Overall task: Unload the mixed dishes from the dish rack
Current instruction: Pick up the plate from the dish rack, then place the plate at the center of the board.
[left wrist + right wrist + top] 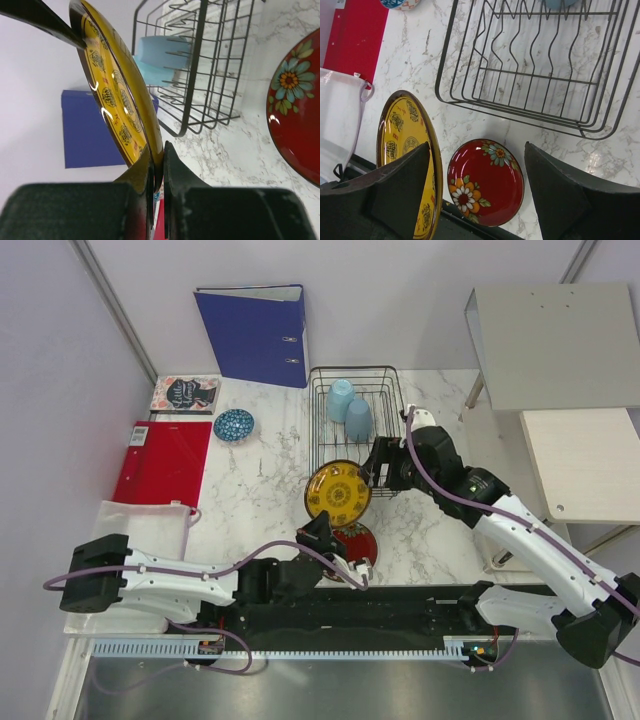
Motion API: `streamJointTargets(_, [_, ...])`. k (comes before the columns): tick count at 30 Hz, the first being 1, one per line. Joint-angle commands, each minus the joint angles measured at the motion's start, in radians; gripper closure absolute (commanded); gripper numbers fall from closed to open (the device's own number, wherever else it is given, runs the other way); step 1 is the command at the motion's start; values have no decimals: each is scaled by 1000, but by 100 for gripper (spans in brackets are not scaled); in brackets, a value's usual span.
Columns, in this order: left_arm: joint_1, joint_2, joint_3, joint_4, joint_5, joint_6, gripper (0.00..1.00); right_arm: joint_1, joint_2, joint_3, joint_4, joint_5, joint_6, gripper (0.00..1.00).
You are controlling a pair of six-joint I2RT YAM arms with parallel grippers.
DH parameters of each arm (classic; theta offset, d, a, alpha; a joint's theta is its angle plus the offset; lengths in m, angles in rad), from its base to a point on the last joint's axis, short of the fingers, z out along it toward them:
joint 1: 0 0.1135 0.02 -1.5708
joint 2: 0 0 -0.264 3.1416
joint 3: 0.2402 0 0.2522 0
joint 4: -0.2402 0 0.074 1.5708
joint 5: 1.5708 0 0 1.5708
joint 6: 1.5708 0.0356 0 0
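Yellow plate pinched in my left fingers, outside the rack.
My left fingers [158, 172] press together on the rim of the yellow plate [338, 492], held on edge just near-left of the dish rack [355, 455], seemingly clear of the table [260, 480]. My right fingers [376, 468] are spread wide, holding nothing, at the rack's near edge. The red plate [485, 181] lies flat on the table near me. Two blue cups [358, 420] sit in the rack's far end, and the small bowl [233, 424] rests far left.

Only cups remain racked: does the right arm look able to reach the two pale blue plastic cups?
Probably yes: its open fingers hover by the near edge of the black wire dish rack, which is open-topped, and nothing covers the pale blue cups.
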Motion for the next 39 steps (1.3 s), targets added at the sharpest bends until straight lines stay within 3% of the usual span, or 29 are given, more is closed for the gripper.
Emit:
streamJointTargets(1, [-20, 14, 10, 227, -52, 155, 98, -4, 4, -22, 55, -94, 20, 18])
streamJointTargets(6, [-20, 17, 14, 233, -46, 158, 98, -5, -7, -57, 93, -159, 29, 21])
streamJointTargets(9, [-20, 14, 14, 233, -43, 158, 98, -4, -19, -87, 113, -204, 32, 33])
streamJointTargets(12, [-21, 7, 16, 233, -42, 155, 98, -5, -36, -121, 141, -243, 40, 57])
streamJointTargets(13, [-21, 12, 17, 233, -45, 152, 98, -5, -42, -130, 148, -245, 48, 72])
streamJointTargets(16, [-20, 14, 31, 235, -65, 128, 98, -5, -76, -150, 156, -219, 57, 96])
streamJointTargets(17, [-21, 15, 36, 236, -72, 119, 98, -5, -87, -152, 153, -210, 52, 100])
streamJointTargets(20, [-1, 1, 66, 214, -104, 42, 75, -5, -137, -147, 132, -138, 39, 100])
streamJointTargets(21, [29, -18, 85, 165, -114, -67, 53, -5, -166, -140, 106, -119, 26, 100])
streamJointTargets(22, [49, -31, 139, 104, -118, -149, 45, -4, -180, -137, 90, -60, 19, 100])
streamJointTargets(23, [77, -46, 175, -67, -114, -241, 39, -5, -194, -138, 83, -41, 16, 100])
streamJointTargets(24, [144, -64, 213, -157, -105, -450, 29, -5, -218, -143, 64, -30, 9, 100])
streamJointTargets(26, [233, -115, 321, -397, -47, -655, 23, -4, -240, -178, 59, -33, 8, 100])
streamJointTargets(27, [331, -132, 348, -447, -22, -831, 19, -5, -252, -192, 62, -39, 11, 100])
streamJointTargets(30, [518, -203, 404, -592, 93, -1103, 8, -5, -284, -262, 87, -76, 25, 100])
streamJointTargets(33, [688, -243, 415, -688, 210, -1295, 4, -5, -336, -348, 150, -110, 45, 100])
streamJointTargets(39, [1009, -204, 402, -787, 599, -1559, 1, -5, -346, -498, 288, -275, 92, 100])
